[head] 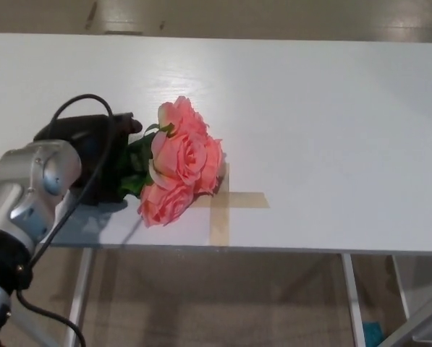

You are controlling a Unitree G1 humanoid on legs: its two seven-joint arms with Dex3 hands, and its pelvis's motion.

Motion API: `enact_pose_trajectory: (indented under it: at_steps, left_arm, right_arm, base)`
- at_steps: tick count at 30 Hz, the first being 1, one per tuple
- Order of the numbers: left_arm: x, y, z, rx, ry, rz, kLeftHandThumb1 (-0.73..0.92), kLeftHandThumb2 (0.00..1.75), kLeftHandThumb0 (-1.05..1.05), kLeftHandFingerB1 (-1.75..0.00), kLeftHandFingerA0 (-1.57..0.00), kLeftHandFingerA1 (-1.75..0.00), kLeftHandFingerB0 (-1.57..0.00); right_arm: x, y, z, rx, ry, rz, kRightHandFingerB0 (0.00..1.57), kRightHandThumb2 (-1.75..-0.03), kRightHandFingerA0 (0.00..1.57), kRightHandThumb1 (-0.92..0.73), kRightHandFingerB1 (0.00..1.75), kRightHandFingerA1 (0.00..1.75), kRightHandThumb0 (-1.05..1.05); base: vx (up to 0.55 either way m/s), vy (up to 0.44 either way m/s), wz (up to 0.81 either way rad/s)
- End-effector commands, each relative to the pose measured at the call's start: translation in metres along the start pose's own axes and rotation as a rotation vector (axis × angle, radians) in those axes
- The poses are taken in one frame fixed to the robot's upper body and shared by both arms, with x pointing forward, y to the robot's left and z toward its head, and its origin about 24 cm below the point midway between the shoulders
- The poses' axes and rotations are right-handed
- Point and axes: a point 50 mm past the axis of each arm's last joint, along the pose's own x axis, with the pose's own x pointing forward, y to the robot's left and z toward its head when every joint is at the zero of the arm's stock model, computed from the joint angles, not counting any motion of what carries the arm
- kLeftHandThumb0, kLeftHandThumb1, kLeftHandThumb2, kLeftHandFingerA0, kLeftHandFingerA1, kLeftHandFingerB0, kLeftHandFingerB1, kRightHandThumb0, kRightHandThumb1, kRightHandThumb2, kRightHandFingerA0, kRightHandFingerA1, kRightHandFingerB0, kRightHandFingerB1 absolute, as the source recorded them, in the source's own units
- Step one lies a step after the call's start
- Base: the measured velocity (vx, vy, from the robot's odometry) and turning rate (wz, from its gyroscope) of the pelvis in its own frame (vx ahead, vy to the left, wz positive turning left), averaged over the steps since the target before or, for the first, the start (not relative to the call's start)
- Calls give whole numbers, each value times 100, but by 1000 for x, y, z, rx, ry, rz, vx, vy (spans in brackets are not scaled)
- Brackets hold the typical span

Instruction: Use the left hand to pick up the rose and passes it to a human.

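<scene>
Head view: a bunch of pink roses (179, 163) lies on its side on a white table (331, 123), blooms toward 3 o'clock and leafy stems toward 9 o'clock, its lower flower just touching a cross of tan tape (226, 202) stuck near the table's front edge at 6 o'clock. The robot's left hand (92, 155) comes in from 8 o'clock and sits over the green leaves (134, 163), a black finger (121, 121) reaching across their top beside the blooms; the silver wrist joint (38, 181) and a looping black cable (85, 108) block the rest of the hand, so whether it is spread over the stems or already pinching them cannot be told from here. The right hand is not in the picture, and no person is seen waiting at the table. The risk from this point appears to lie in the grasp itself: a hold that catches only loose leaves rather than the stems could let the top-heavy blooms sag or slip free on the lift, and the bunch lies near enough to the front edge that a nudge might push it off.
</scene>
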Motion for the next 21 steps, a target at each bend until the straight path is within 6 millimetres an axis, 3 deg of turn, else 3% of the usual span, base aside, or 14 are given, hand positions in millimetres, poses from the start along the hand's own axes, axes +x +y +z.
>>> enact_pose_trajectory:
  at_steps: [1, 5, 6, 9, 19, 20, 21]
  left_arm:
    - [2, -6, 3, 61, -23, 12, 70, 55, -16, -40, -54, -165, -71]
    - [4, -11, 4, 82, -32, 16, 70, 55, -16, -40, -54, -165, -71]
    - [5, -13, 4, 87, -23, 1, 64, 60, -14, -49, -74, -132, -78]
    - [7, -18, 3, 98, 1, -33, 68, 61, -18, -50, -77, -123, -80]
    - [5, -17, 1, 58, -14, -14, 71, 63, -17, -56, -67, -140, -87]
    - [5, -17, 1, 60, -15, -10, 71, 63, -17, -56, -66, -141, -87]
    - [5, -17, 2, 64, -16, -8, 71, 63, -17, -56, -66, -141, -87]
  right_arm:
    - [0, 1, -2, 16, 4, 11, 37, -92, 57, -60, 49, 59, -59]
    - [0, 1, 0, 25, 3, 13, 37, -92, 57, -60, 49, 59, -59]
    - [0, 1, 0, 21, 3, 14, 36, -92, 57, -60, 49, 59, -59]
    - [0, 0, 2, 7, -3, 15, 36, -93, 56, -61, 49, 59, -58]
    - [1, 0, 3, 6, -5, 10, 36, -95, 55, -61, 50, 59, -56]
    - [1, 0, 3, 8, -5, 9, 44, -64, 63, -74, 34, 46, -54]
    - [1, 0, 3, 8, -4, 9, 44, -64, 63, -74, 34, 46, -54]
  base:
    - [0, 0, 0]
    - [0, 0, 0]
    - [0, 0, 0]
    - [0, 0, 0]
    - [0, 0, 0]
    - [0, 0, 0]
    - [0, 0, 0]
